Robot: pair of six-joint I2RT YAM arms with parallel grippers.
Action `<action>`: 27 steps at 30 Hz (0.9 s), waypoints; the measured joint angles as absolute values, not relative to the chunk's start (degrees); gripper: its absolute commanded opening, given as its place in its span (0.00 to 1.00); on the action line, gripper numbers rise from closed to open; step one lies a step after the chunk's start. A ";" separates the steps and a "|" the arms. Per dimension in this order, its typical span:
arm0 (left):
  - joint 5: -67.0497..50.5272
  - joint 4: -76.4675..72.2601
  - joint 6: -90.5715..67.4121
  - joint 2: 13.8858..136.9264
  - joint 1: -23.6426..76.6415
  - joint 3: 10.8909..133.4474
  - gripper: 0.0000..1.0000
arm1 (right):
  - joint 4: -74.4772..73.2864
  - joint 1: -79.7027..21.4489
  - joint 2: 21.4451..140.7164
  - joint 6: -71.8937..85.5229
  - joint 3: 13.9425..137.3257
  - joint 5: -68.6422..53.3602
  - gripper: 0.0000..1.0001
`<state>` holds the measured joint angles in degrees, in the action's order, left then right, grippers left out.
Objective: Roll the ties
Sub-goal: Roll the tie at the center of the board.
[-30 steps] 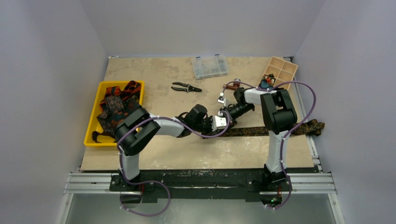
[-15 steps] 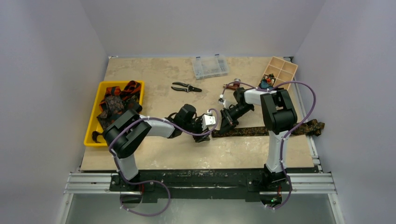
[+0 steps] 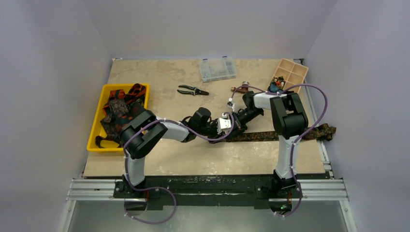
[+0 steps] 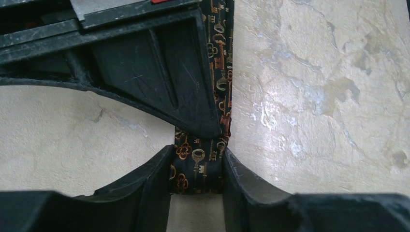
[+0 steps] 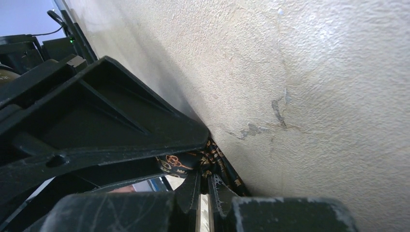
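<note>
Left pincer of mine, half open, straddles the dark key-patterned necktie flat on the beige table; my right pincer, closed, pinches a fold of it. Patterned ties fill the yellow plastic tray.

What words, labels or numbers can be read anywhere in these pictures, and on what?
None can be read.
The tie bears only small pictures of keys, no letters.
The clear box, the pliers and the yellow tray show no marking legible at this size.

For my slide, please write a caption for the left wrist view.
Left pincer straddles the end of a key-patterned tie; right pincer tip pinches a fold of it.
</note>
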<state>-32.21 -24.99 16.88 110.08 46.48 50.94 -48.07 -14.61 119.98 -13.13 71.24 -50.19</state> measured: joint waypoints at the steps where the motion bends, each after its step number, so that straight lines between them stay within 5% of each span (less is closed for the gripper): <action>1: -32.18 -25.15 16.82 110.19 46.48 51.00 0.24 | -48.03 -14.59 119.98 -13.13 71.24 -50.35 0.13; 5: -31.51 -24.80 17.08 110.00 46.70 50.96 0.18 | -48.69 -14.35 119.92 -13.30 71.42 -51.64 0.29; 13: -28.49 -24.34 17.69 108.09 47.59 49.25 0.18 | -49.63 -14.11 119.20 -15.14 71.44 -53.63 0.16; 19: -27.49 -24.14 17.56 107.98 47.94 49.25 0.18 | -52.01 -14.04 120.64 -17.21 73.56 -54.06 0.46; 27: -26.83 -23.99 17.56 107.87 48.10 49.25 0.17 | -53.49 -12.27 120.70 -18.74 72.53 -56.53 0.34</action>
